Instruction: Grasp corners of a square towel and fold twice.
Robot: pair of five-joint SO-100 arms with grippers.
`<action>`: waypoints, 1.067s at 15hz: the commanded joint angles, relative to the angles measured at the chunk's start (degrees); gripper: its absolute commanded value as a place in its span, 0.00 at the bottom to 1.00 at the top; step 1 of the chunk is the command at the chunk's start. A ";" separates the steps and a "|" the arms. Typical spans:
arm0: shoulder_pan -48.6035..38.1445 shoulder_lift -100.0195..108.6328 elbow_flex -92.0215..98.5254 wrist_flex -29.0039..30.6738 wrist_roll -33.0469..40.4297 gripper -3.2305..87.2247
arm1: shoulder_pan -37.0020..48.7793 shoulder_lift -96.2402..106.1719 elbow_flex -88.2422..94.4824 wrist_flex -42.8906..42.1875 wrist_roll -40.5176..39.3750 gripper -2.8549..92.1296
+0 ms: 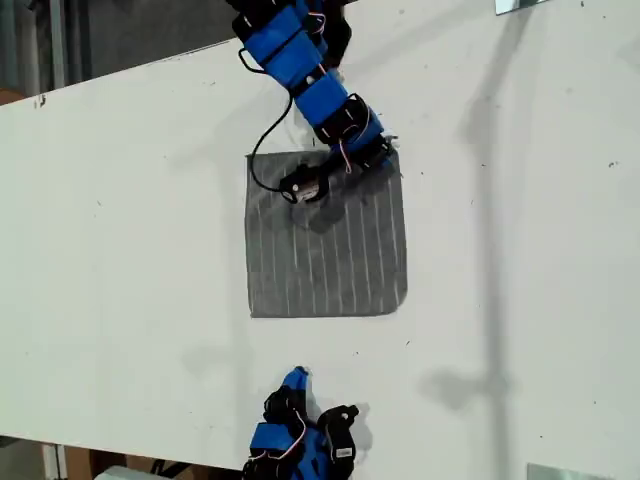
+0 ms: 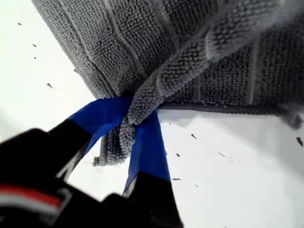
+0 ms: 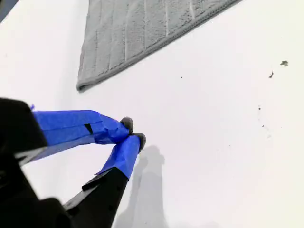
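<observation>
My first gripper [image 2: 135,124] clamps bunched corner [image 2: 142,107] of towel [image 1: 326,240], arm hiding that far corner in exterior view; towel flat mid tabletop [image 1: 120,250]; my second gripper [image 3: 133,132] closed, empty, near exterior view's bottom edge, base cut off

Lab-like setup: bare white table [image 1: 120,250], robot arms mounted.

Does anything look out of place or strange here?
Only the towel: my first gripper pinches one corner, so the cloth is bunched there while the rest lies flat. My second gripper is shut on nothing, away from the towel.
</observation>
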 commanded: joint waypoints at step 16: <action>34.45 -118.39 -87.19 -15.12 6.77 0.18 | 3.96 -6.68 -10.02 5.36 -5.89 0.03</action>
